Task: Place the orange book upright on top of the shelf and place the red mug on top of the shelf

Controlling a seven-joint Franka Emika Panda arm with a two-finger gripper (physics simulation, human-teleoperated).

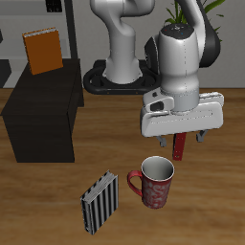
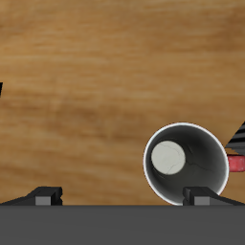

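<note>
The thin orange book (image 1: 41, 51) with plain covers stands upright on the flat top of the low, boxy matte black shelf (image 1: 43, 120), towards its back edge. The shelf rests on the wooden table (image 1: 211, 201), well apart from the other objects.

The large red mug (image 1: 156, 183) with a mottled pinkish pattern and a grey-white inside stands upright on the table near the front edge, its loop handle turned towards a black-and-white striped book (image 1: 99, 202) that stands tilted just beside it. In the wrist view the red mug (image 2: 186, 163) is seen from straight above as a round open rim with a pale base inside.

The white robot arm (image 1: 177, 57) reaches over the table, and its two-finger gripper (image 1: 189, 140) hangs just above and slightly behind the mug, pointing downwards. The jaws stand spread apart with nothing between them; the two dark fingertips (image 2: 46, 196) show far apart in the wrist view, with one of them at the mug's rim. Whether it touches the rim cannot be told.

A dark red book (image 1: 181, 147) shows as a narrow strip just below the gripper in the exterior view, behind the mug; the small red sliver (image 2: 235, 165) beside the mug in the wrist view is the mug's handle.
</note>
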